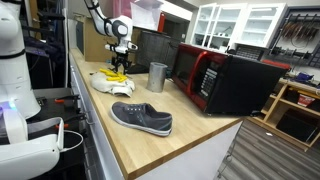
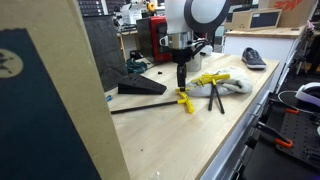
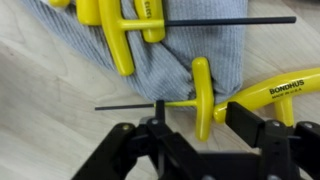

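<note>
Pale wood-grain countertop, cluttered workshop. Ribbed grey-blue cloth, centre frame; yellow T-handle hex key, lower centre, between fingers of spread gripper.

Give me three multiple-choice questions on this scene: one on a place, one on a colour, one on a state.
1. Where does the shoe lie? A on the wooden counter; B on the floor; C on a shelf.
2. What colour are the wrench handles? A red; B yellow; C green.
3. How is the tool? A shut on a handle; B shut on nothing; C open.
Answers: A, it rests on the counter; B, all show yellow; C, its fingers stand apart beside one handle.
</note>
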Robot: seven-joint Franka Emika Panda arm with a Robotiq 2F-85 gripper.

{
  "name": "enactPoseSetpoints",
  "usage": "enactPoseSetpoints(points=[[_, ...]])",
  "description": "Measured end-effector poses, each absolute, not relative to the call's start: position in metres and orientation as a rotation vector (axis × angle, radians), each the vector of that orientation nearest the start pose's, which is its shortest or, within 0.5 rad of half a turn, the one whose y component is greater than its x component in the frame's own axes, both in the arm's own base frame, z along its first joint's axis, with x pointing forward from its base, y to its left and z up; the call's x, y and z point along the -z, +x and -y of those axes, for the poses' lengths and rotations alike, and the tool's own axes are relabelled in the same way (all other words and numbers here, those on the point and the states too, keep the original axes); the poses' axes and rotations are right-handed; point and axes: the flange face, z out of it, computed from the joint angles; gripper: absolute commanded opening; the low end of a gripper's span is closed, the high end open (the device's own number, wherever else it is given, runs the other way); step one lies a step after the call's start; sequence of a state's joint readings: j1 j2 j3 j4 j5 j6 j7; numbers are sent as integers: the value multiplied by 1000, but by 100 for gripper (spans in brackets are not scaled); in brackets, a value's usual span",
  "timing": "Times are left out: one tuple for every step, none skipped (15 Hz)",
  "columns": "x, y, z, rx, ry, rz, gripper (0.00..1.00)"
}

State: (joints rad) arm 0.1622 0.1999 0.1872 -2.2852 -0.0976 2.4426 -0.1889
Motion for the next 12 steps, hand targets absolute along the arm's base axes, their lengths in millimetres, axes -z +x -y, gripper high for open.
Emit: enactPoseSetpoints(points=[[-264,494,-182,-56,-3017,944,27],[-264,495,-183,-52,-3015,937,19],[-265,495,-183,-45,-3015,933,13],[-266,497,-183,-37,-3014,928,6],[-267,497,-183,-29,-3012,922,0],[-267,498,-184,-21,-3010,917,0],[-268,498,-185,-11,-3008,914,0],[-268,499,-184,-2,-3008,910,2],[-269,499,-184,2,-3006,904,1],[-270,499,-184,9,-3003,897,0],[-271,500,-185,19,-2999,888,0],[-273,500,-185,32,-2991,878,0]])
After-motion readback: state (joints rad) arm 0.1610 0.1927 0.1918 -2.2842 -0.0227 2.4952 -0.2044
